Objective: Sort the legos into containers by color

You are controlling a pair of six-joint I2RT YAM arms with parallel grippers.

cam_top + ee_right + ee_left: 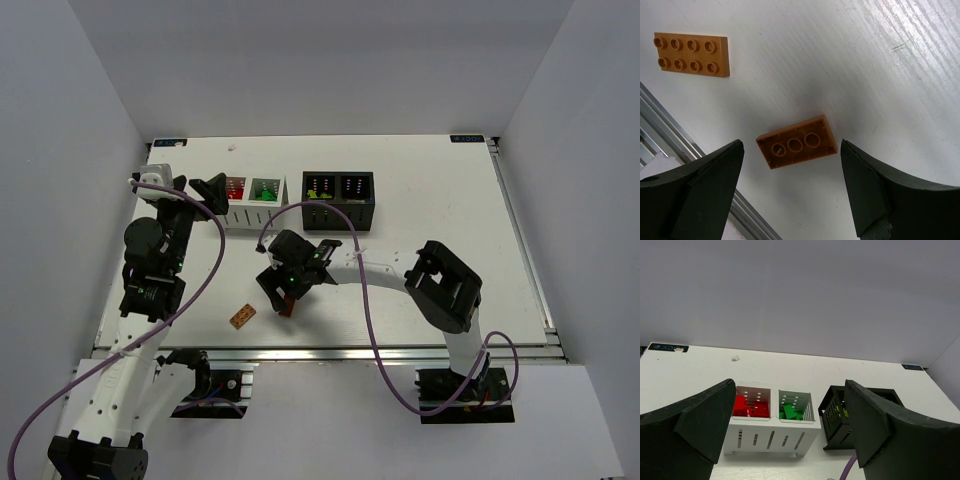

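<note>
**A:** Wide view first. The bench carries the white container and the black container side by side at the back, probably so the front stays free for picking.

**B:** The left arm hangs just beside the white one, jaws spread wide and gripping nothing. It looks parked, leaving the front to its partner.

**A:** The right arm folds across to the near middle. Its jaws are spread and straddle an orange brick, a finger on either side, neither touching it.

**B:** That comes from the right wrist camera. The brick lies studs-down on the bench, hollow tubes up. From above, the wrist hides most of it.

**A:** An orange plate lies studs-up near it, apart, by the bench's near edge.

**B:** The left wrist view shows inside the containers. There are red bricks in the white container's left compartment, green bricks in its right, and yellow-green bricks in the black one. Orange likely belongs in the black container's other compartment.
</note>
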